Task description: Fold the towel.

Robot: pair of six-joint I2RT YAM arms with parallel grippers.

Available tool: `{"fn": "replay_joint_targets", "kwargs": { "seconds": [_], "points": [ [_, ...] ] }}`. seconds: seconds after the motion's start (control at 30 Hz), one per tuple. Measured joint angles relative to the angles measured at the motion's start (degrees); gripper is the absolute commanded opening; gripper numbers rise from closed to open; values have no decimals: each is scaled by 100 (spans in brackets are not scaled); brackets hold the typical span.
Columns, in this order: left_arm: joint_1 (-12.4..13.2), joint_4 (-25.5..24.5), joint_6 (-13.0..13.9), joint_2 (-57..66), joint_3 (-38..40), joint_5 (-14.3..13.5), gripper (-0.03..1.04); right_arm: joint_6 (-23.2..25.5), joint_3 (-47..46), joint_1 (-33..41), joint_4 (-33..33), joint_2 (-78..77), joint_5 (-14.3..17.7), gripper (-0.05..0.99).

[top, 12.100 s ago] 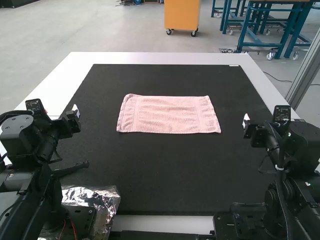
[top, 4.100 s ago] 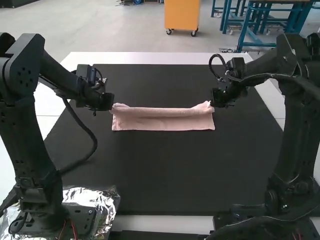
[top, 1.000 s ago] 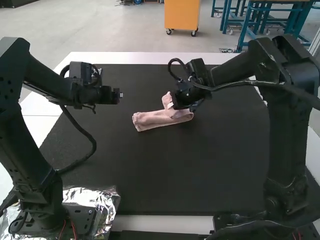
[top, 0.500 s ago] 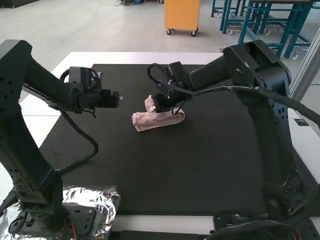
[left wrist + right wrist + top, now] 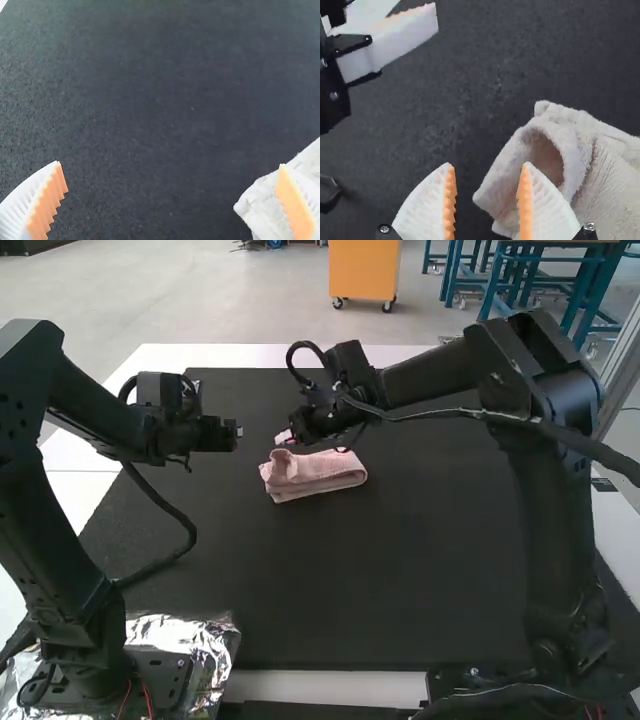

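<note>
Towel [image 5: 322, 474], pink and folded up into a small, thick bundle, lies on the black mat [image 5: 320, 590], a bit beyond the middle as I see it, with one end puffed open in a loop. Right gripper [image 5: 284, 438] hangs over that looped end, its fingers parted — and the left gripper [image 5: 239, 431], near the same end, has its own spread wide.
</note>
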Motion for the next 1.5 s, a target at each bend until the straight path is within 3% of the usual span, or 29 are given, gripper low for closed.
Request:
{"fn": "replay_joint_targets", "kwargs": {
  "seconds": [0.13,0.37,0.63,0.93,1.17,1.43,1.47,1.5],
  "points": [
    [0,4,0,0,0,-33,97,90,-424,-286,695,-400,-44,-2],
    [0,109,0,0,0,-81,97,114,-984,-393,1191,-118,-46,-2],
    [0,111,0,0,0,-103,97,138,-1021,-398,1786,511,-46,-2],
    [-17,52,0,-11,0,-179,97,177,-1021,-398,2197,1132,-46,-2],
    [-199,-42,-2,-455,0,-225,97,195,-1019,-400,2516,1412,-85,-2],
    [-221,-658,11,-997,179,-302,97,509,-1034,-490,2498,968,-79,-2],
    [-223,-721,28,-1086,236,-345,97,562,-1034,-540,2487,765,-72,-1],
    [-225,-774,55,-1191,284,-380,97,605,-1034,-603,2455,527,-61,7]
  ]
}}
